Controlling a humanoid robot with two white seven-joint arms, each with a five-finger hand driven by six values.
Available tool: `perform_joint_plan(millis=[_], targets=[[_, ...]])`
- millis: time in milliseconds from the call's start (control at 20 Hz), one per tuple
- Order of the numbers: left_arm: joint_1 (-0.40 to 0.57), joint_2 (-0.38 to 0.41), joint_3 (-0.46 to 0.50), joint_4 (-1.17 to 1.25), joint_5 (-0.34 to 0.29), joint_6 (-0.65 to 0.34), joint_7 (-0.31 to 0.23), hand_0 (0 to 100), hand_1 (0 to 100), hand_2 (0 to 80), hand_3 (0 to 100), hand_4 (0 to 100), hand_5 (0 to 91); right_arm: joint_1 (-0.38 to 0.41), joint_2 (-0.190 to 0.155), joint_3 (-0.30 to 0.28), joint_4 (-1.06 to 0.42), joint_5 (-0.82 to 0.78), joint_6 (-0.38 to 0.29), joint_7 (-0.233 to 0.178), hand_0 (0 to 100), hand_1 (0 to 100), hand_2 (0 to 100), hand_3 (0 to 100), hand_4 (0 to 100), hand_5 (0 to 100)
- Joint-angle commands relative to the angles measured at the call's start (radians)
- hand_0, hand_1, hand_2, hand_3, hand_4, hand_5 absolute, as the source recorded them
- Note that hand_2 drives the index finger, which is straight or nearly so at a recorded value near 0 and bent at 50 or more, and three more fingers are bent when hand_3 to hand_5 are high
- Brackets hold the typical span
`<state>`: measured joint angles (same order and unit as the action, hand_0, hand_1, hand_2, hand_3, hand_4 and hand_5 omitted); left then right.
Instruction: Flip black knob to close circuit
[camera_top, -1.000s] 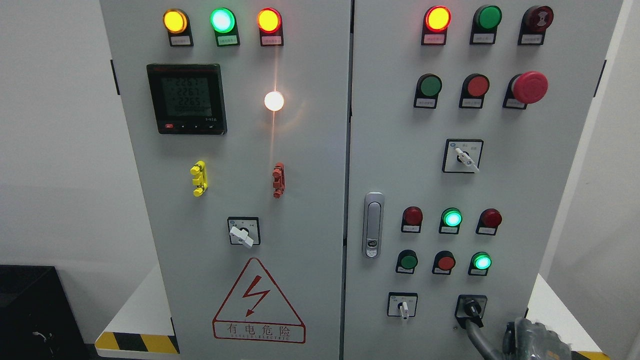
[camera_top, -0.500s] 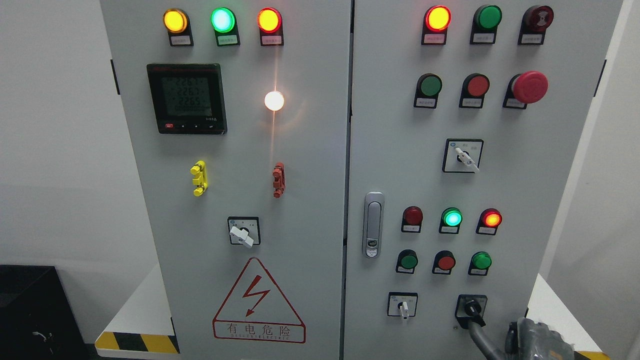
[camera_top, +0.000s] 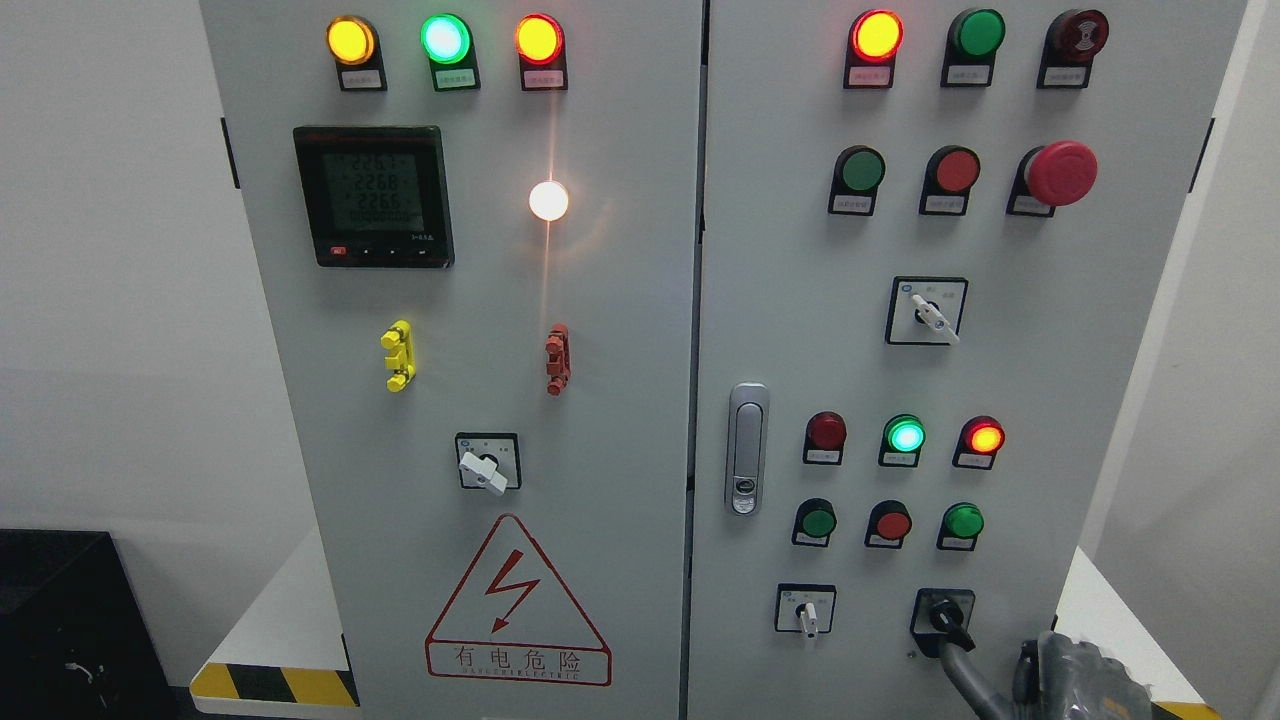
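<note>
The black knob (camera_top: 944, 613) sits in a black square plate at the bottom right of the right cabinet door (camera_top: 1090, 330), its handle pointing down and to the right. My right hand (camera_top: 1070, 682) shows at the lower right edge, mostly cut off. A grey part of it reaches up to just under the knob. Above the knob, a red lamp (camera_top: 983, 437) and a green lamp (camera_top: 905, 436) are lit, and the green lamp (camera_top: 963, 521) below them is dark. My left arm is out of view.
White selector switches sit at the lower middle (camera_top: 805, 610), upper right (camera_top: 927, 312) and on the left door (camera_top: 486, 463). A red mushroom stop button (camera_top: 1060, 172) sticks out at top right. A door latch (camera_top: 746, 448) is near the seam. A black box (camera_top: 60, 620) stands at lower left.
The red lamp above the knob has lit and the lower green lamp has gone dark. The knob's handle has turned slightly. My right hand has sunk a little towards the lower right.
</note>
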<state>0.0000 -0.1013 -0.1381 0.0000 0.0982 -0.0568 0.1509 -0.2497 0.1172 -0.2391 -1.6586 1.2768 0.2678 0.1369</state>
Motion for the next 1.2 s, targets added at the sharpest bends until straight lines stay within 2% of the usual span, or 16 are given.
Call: perform_joint_plan(millis=[0,750,1150], targets=[[0.023,0.000,0.000,-0.029,0.000,0.000,-0.001,12,56,0.0,0,0,0.0,-0.002,-0.001,-0.005,0.000,0.000,0.001,-0.008,0,2,92,100,100,100],[0.023,0.000,0.000,-0.029,0.000,0.000,-0.001,12,56,0.0,0,0,0.0,0.007,0.002,0.011,-0.007,-0.013,-0.010,-0.011,0,2,93,100,99,100],[0.023,0.000,0.000,-0.029,0.000,0.000,-0.001,12,56,0.0,0,0,0.0,0.016,0.002,0.018,-0.004,-0.011,-0.039,-0.011,0,3,93,100,99,100]])
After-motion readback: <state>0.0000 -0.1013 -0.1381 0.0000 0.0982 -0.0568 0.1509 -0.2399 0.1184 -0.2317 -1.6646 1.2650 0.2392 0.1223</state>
